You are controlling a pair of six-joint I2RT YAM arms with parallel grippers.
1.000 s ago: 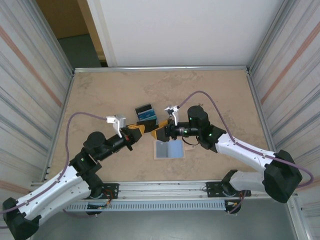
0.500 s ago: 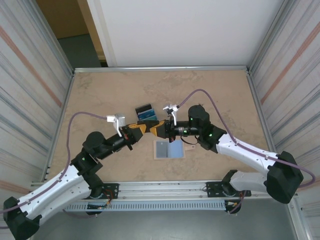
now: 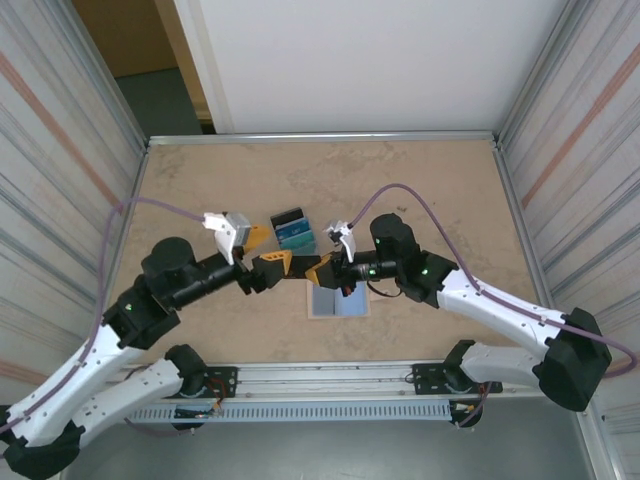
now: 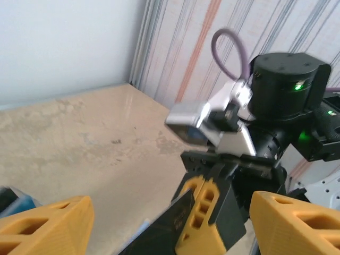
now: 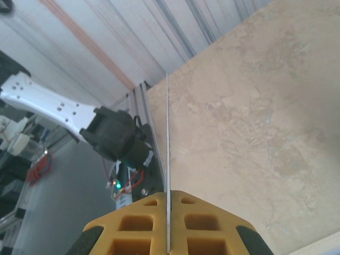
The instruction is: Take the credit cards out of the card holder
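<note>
The right gripper (image 5: 168,212) has its orange fingers (image 5: 133,228) pressed together on a thin black card (image 5: 168,133). From the right wrist camera the card is seen edge-on, a fine straight line rising from the seam between the fingers. Its long axis runs straight out from the grip, away from the wrist.

In the overhead view the right gripper (image 3: 318,270) points left, so the card's free end reaches toward the left gripper (image 3: 267,250). In the left wrist view the card (image 4: 169,223) is a flat dark sheet, slanting down and to the left from the right gripper's finger.

The left gripper's fingers (image 4: 42,228) stand wide apart and hold nothing. They sit on either side of the card's free end without touching it.

The card holder (image 3: 350,302) lies on the table (image 3: 200,180), just below and beside the right gripper, whose fingers and wrist cover its upper edge. It is opened out flat, with the inner faces up. The right panel is pale blue, the left a duller grey-blue, with a thin tan border around them. Its long axis runs left to right across the table, parallel to the near edge. Whether any cards sit in its pockets cannot be made out.

A fanned pile of black, blue and teal cards (image 3: 292,228) lies farther back on the table, between the two grippers and apart from the holder.
</note>
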